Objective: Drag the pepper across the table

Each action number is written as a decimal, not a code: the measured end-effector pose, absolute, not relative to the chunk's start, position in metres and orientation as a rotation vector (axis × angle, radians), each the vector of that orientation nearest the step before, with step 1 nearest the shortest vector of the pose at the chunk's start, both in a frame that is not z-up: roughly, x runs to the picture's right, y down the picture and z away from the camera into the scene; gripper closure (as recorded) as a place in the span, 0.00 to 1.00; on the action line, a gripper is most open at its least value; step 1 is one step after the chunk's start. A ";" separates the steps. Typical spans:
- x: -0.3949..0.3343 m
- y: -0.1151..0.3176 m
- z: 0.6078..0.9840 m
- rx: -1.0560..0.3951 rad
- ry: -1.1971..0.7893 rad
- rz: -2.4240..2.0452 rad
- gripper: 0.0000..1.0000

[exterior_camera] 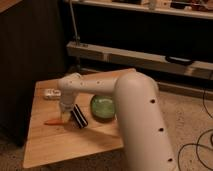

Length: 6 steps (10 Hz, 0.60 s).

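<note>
1. Pepper (54,121) lies near the table (60,145) left edge, beside the black striped block (79,116).
2. Gripper (65,116) grips its thicker end.
3. Likely light, stiff, smooth; press or pinch the thick end to drag.

The pepper (53,121), slim, orange-red and tapered, is seen lying flat on the left part of the light wooden table (70,145), its point turned left. The gripper (65,114) is closed on its thicker right end.
</note>
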State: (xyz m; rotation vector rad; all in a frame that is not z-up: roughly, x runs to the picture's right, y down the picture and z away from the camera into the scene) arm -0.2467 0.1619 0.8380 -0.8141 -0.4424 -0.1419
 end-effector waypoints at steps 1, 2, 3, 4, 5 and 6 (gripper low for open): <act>-0.247 0.170 0.831 -0.821 -0.441 -0.144 0.89; -0.249 0.182 0.822 -0.831 -0.439 -0.151 0.89; -0.249 0.189 0.816 -0.838 -0.437 -0.155 0.89; -0.249 0.195 0.812 -0.842 -0.435 -0.157 0.89; -0.248 0.200 0.807 -0.846 -0.433 -0.159 0.89; -0.249 0.208 0.798 -0.850 -0.430 -0.162 0.89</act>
